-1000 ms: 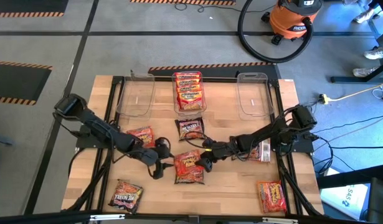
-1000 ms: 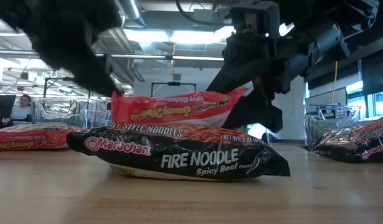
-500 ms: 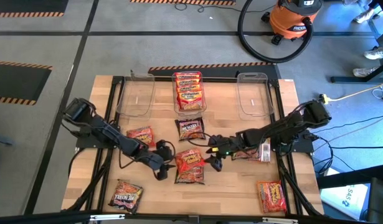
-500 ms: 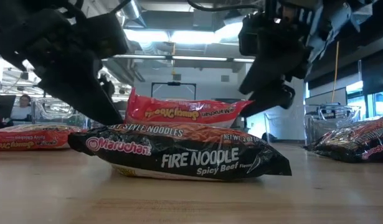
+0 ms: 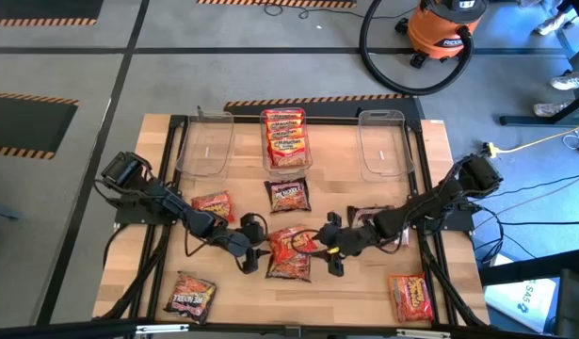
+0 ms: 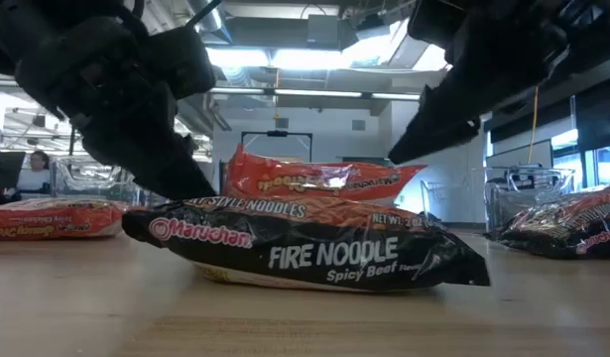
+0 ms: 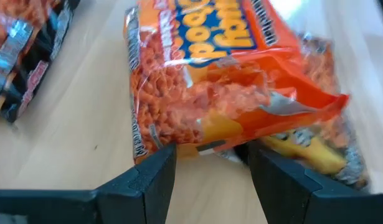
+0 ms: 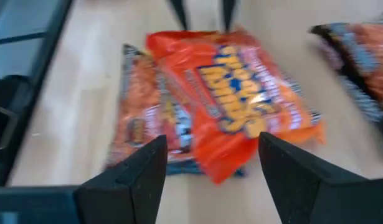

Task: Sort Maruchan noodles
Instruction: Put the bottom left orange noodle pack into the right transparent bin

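Mid-counter, a glossy orange packet (image 5: 291, 242) is lying across a dark Fire Noodle packet (image 6: 314, 253), covering part of it. The left gripper (image 5: 254, 256) and right gripper (image 5: 330, 254) are sitting either side, fingers spread and gripping nothing. The right-edge packet (image 5: 394, 229) is clear of the arm.

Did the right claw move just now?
Yes. In the high view the right claw has slid toward the table's front, farther from the middle tub, beside the orange packet.

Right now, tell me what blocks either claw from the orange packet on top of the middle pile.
Nothing visible does. The glossy orange noodle packet lies on a dark purple-black packet, with the left claw open at one end and the right claw open at the other. Only bare wooden table lies between.
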`<action>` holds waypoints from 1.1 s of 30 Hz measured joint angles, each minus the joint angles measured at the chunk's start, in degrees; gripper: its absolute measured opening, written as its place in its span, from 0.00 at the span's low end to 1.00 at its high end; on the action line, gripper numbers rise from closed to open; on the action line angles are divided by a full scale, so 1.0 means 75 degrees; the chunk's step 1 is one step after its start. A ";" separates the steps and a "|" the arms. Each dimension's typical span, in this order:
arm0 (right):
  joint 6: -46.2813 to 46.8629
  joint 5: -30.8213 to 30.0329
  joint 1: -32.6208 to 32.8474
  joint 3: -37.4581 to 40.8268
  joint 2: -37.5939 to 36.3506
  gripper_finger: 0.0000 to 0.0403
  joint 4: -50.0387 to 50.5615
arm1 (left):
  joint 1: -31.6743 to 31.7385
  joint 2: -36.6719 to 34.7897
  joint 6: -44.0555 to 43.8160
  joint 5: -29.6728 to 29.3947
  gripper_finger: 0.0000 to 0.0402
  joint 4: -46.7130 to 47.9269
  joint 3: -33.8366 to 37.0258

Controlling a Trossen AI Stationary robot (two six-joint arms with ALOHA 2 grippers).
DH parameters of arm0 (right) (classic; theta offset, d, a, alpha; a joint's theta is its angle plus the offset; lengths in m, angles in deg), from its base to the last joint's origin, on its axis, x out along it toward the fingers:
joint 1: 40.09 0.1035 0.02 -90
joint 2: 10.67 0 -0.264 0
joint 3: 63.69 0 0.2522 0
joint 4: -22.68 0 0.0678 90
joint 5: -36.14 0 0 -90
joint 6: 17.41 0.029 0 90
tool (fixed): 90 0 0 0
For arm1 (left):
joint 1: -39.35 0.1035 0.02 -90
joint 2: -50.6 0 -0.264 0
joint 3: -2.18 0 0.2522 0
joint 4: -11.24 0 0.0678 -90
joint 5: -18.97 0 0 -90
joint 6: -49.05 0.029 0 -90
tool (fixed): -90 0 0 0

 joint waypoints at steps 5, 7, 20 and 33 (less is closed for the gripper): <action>-0.0003 -0.0594 0.0027 0.0003 -0.0001 0.57 0.0369 | 0.0000 0.0000 0.0000 0.0064 0.48 -0.0352 -0.0002; -0.0008 -0.0554 0.0024 0.0003 -0.0001 0.57 0.0446 | 0.0000 0.0000 0.0001 0.0133 0.48 -0.0445 -0.0002; -0.0015 -0.1740 0.0015 0.0002 0.0879 0.57 0.0052 | -0.0006 -0.0003 -0.0067 0.0400 0.48 -0.1095 0.0001; 0.0169 -0.2444 -0.1129 0.0000 0.0620 0.57 0.0084 | -0.0006 -0.0003 -0.0070 0.0417 0.48 -0.1092 0.0001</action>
